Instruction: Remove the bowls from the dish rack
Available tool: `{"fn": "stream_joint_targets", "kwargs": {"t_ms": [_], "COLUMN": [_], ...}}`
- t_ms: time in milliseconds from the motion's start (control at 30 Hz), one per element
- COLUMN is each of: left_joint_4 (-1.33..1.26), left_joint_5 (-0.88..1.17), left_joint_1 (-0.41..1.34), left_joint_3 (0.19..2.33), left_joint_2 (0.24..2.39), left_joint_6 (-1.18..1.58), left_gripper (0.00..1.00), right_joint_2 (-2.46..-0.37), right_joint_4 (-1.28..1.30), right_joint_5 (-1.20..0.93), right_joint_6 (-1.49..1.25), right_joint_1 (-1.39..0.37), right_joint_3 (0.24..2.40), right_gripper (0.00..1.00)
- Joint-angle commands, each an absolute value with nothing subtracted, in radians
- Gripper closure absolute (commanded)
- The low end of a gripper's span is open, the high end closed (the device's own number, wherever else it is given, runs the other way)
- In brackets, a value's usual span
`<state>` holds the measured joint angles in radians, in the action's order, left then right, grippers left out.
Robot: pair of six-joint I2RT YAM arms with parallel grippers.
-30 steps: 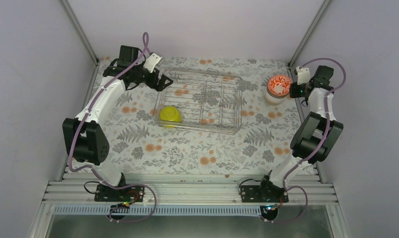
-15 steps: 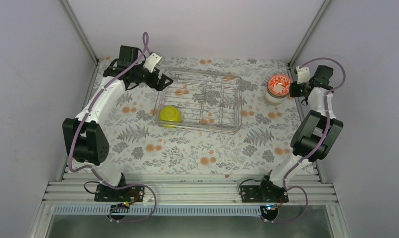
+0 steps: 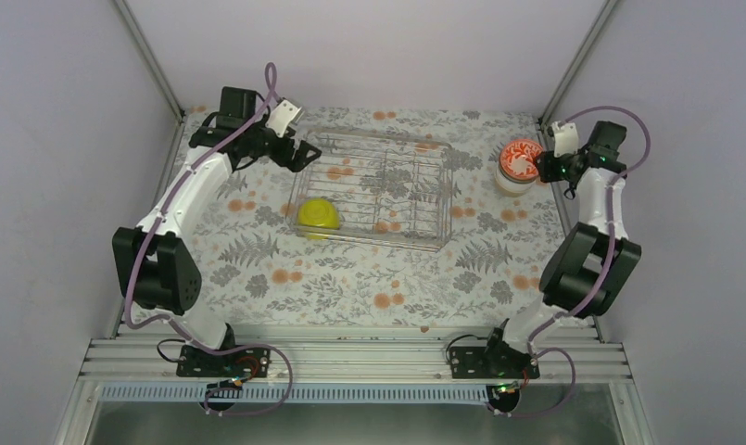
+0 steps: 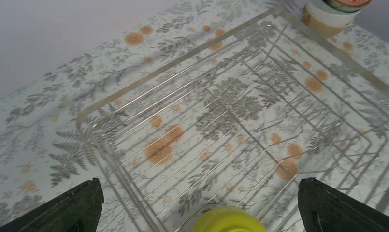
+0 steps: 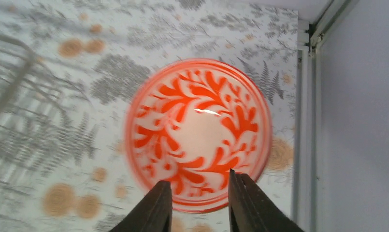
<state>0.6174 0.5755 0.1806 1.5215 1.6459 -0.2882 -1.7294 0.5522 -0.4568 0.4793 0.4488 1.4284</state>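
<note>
Now, left gripper (image 4: 199,187) wide apart above dish rack (image 4: 216,111); right gripper (image 5: 198,181) narrowly apart over orange bowl (image 5: 197,123).

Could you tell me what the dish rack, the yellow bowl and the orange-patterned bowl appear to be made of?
Dish rack: thin metal wire, shiny silvery finish, the tablecloth showing through its bars. Yellow bowl: probably plastic, uniform matte colour without glints. Orange-patterned bowl: looks like glazed ceramic, possibly melamine; a bright highlight sits on its glossy surface.

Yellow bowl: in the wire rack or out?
In. The small yellow bowl sits inside the near-left corner of the wire dish rack, within its rim. The left wrist view also shows rack wires on both sides of it.
</note>
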Motion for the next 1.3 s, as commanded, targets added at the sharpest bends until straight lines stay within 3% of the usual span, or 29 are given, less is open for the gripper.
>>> {"fn": "stream_joint_targets", "kwargs": {"t_ms": [0,133,267,700,1033,1267], "left_joint_4": [0.584,0.589,0.606,0.562,0.501,0.51], "left_joint_5": [0.491,0.515,0.555,0.624,0.59,0.581], "left_joint_1": [0.166,0.113,0.042,-0.063,-0.063,-0.063], "left_joint_3": [1.496,1.503,1.509,1.337,1.288,1.322], "left_joint_2": [1.6,1.605,1.615,1.557,1.562,1.627], "left_joint_6": [-0.334,-0.35,-0.364,-0.375,-0.321,-0.316], "left_gripper": [0.0,0.0,0.0,0.0,0.0,0.0], "right_joint_2": [-1.569,-1.526,-1.564,-2.023,-2.227,-2.268], "right_joint_4": [0.65,0.753,0.876,1.051,1.058,1.06], "right_joint_5": [-0.503,-0.464,-0.472,-0.302,-0.33,-0.349], "right_joint_6": [0.516,0.52,0.502,0.489,0.53,0.569], "right_joint_1": [0.354,0.202,0.047,-0.468,-0.619,-0.656], "right_joint_3": [1.401,1.433,1.549,1.913,2.146,2.127], "right_gripper": [0.63,0.48,0.42,0.24,0.17,0.16]}}
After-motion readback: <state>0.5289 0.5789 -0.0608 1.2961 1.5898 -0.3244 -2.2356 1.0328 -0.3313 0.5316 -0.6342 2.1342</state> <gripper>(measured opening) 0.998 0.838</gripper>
